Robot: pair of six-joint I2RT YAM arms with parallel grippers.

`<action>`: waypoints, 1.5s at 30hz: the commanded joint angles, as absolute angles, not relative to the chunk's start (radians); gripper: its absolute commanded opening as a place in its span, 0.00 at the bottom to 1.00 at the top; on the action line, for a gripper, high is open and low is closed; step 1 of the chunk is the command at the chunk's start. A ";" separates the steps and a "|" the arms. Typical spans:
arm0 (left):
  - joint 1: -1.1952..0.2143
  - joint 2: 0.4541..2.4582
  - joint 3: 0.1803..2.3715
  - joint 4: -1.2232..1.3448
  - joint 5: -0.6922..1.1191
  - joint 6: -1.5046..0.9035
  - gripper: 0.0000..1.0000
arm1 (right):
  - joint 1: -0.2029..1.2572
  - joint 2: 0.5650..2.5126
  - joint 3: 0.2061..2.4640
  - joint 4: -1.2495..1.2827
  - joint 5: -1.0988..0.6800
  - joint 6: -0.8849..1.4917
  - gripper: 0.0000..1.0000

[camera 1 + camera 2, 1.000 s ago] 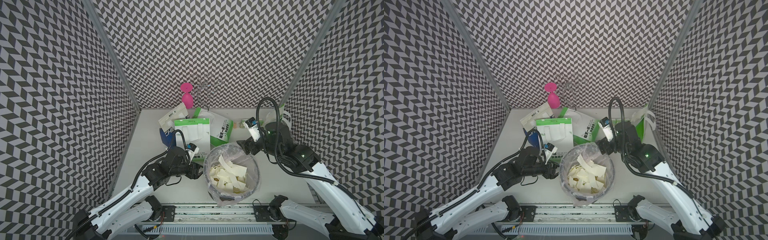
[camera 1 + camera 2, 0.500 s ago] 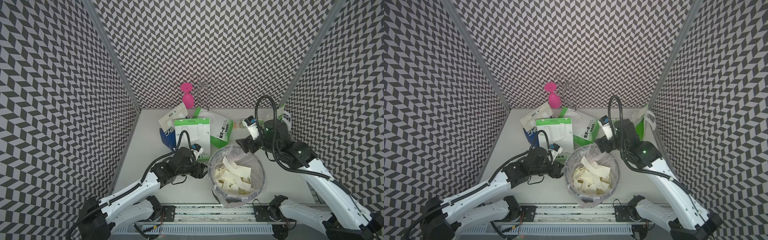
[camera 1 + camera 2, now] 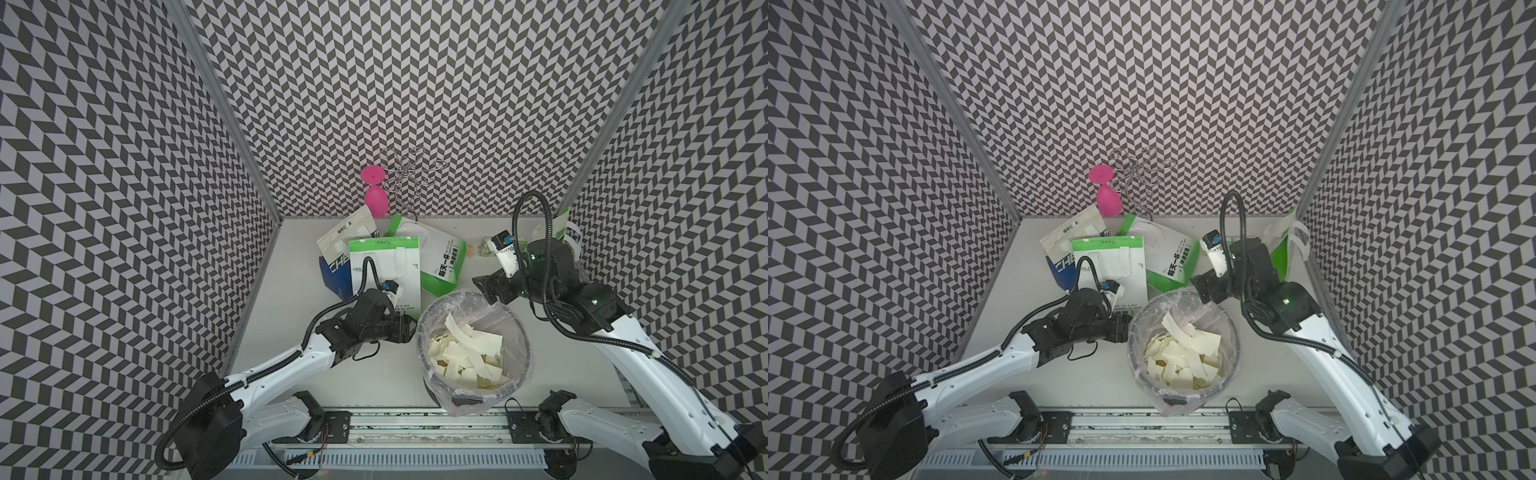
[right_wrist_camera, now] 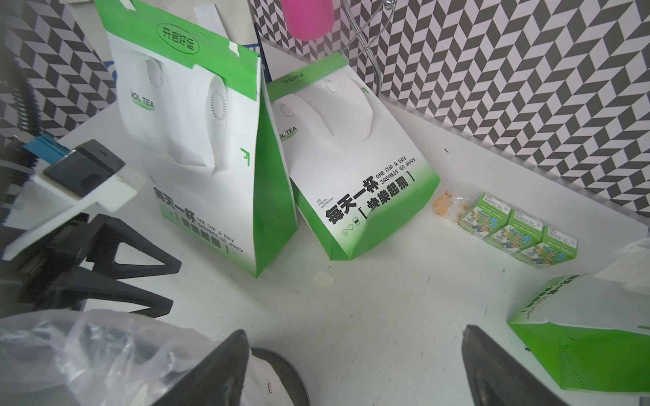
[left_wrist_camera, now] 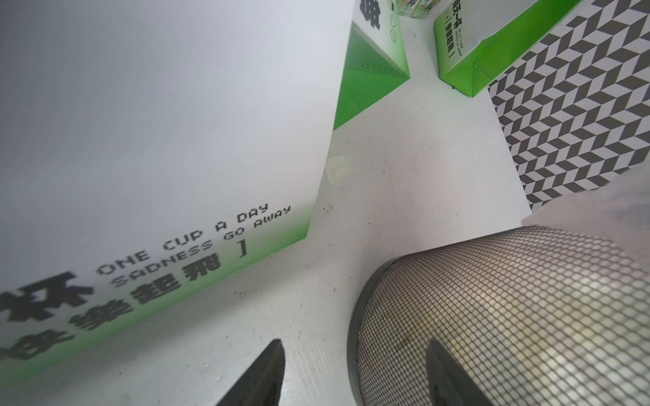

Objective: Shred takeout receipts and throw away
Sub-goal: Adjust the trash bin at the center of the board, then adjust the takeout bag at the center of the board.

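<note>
Torn receipt scraps, cream and ragged, are heaped inside the wire-mesh wastebasket at front centre of the table; both top views show them. The basket has a clear plastic liner, slack over the rim. One stray scrap lies flat on the table in front of the gap between two green-and-white bags, apart from the basket. The left wrist view shows the stray scrap too. Left gripper is low beside the basket's left wall, jaws apart, nothing between them. One of its fingers crosses in front of the mesh; contact unclear. Right gripper is over the table just behind the basket's far rim, jaws wide apart and empty, with liner plastic beside one finger. Upright bag stands just behind the left gripper. Leaning bag tilts beside it. Third bag is against the right wall. A faintly ruled off-white slip shows at that bag's upper edge; cannot tell whether it is attached. Pack of green juice boxes sits near the back wall. Pink goblet is base up by the wire rack at the back.
</note>
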State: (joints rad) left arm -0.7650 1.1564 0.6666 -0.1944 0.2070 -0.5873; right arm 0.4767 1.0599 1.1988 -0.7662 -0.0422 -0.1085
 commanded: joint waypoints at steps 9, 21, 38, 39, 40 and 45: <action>-0.671 1.315 0.740 -0.057 0.210 -0.563 0.66 | 0.418 1.005 1.171 -0.648 -0.006 -0.075 0.97; -0.528 1.308 0.683 -0.006 0.167 -0.533 0.66 | 0.370 0.994 1.150 -0.623 0.053 -0.084 0.98; -0.541 1.137 0.657 0.030 0.302 -0.518 0.66 | 0.295 1.009 1.082 -0.539 -0.051 -0.028 0.98; -0.543 1.128 0.663 0.016 0.303 -0.518 0.66 | 0.290 1.014 1.090 -0.570 -0.030 -0.029 0.98; -0.544 1.120 0.666 0.005 0.305 -0.516 0.66 | 0.286 1.016 1.095 -0.588 -0.018 -0.027 0.97; -0.559 1.086 0.679 -0.028 0.330 -0.516 0.66 | 0.275 1.018 1.125 -0.678 0.040 -0.004 0.97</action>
